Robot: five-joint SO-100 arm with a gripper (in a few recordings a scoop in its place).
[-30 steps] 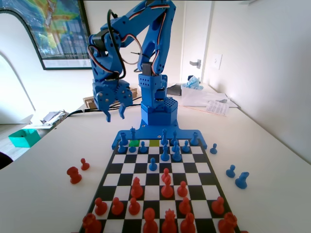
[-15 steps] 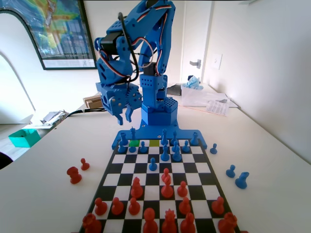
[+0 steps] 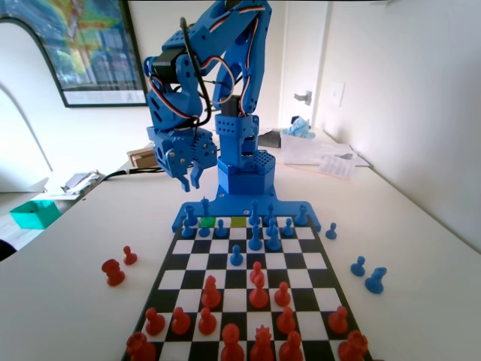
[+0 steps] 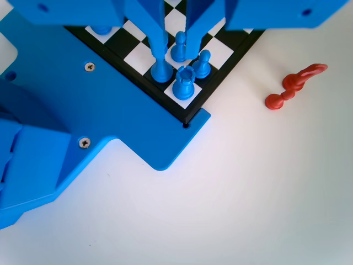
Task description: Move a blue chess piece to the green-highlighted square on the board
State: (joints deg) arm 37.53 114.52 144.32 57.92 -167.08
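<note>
In the fixed view the board [image 3: 194,259] carries two green-tinted squares, one brighter [image 3: 208,222] and one yellower [image 3: 238,222], in its far row. Blue pieces [image 3: 255,239] crowd the far rows, and a blue pawn [image 3: 236,256] stands further forward. My gripper [image 3: 190,180] hangs open and empty above the board's far left corner. In the wrist view the gripper [image 4: 176,38] is over the board's corner [image 4: 223,49], jaws apart. Far below them stand a blue rook [image 4: 183,83], a tall blue piece [image 4: 160,67] and two pawns [image 4: 203,63].
Red pieces [image 3: 258,292] fill the near rows. Three blue pieces [image 3: 374,280] lie off the board to the right and two red ones [image 3: 114,271] to the left, the latter also seen from the wrist [image 4: 292,88]. A teal box [image 3: 34,214] and papers [image 3: 323,159] sit further back.
The arm has shifted only slightly to the right in the fixed view, the gripper staying above the board's far left corner. No piece has moved.
</note>
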